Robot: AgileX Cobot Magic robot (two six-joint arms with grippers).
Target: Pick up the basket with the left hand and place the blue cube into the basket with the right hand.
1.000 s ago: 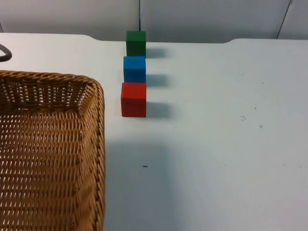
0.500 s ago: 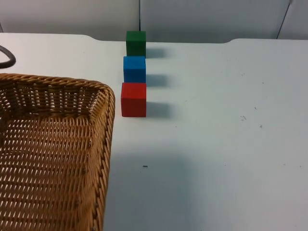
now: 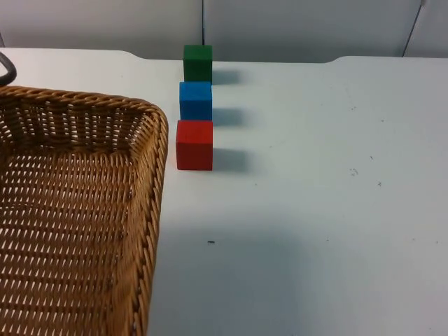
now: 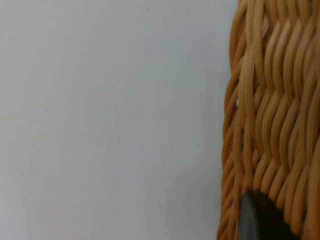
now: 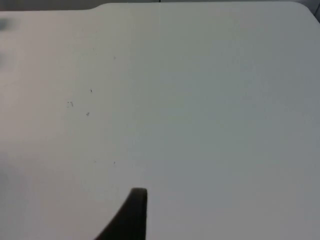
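A large woven wicker basket [image 3: 150,210] fills the left front of the top view and casts a broad shadow on the table to its right. The blue cube [image 3: 195,100] stands on the table just beyond the basket's far right corner, apart from it, in the middle of a short row of cubes. My left gripper [image 4: 260,222] is against the basket's woven wall [image 4: 270,100], shut on it. My right gripper [image 5: 131,215] hangs over bare white table, with nothing near it.
A red cube [image 3: 194,144] stands directly in front of the blue one and a green cube [image 3: 197,62] directly behind it, near the table's far edge. The white table [image 3: 329,175] stretches out to the right of the cubes.
The basket has shifted right, towards the cubes, and its far rim now sits further back. It looks larger, and its shadow on the table has widened. The cubes have not moved.
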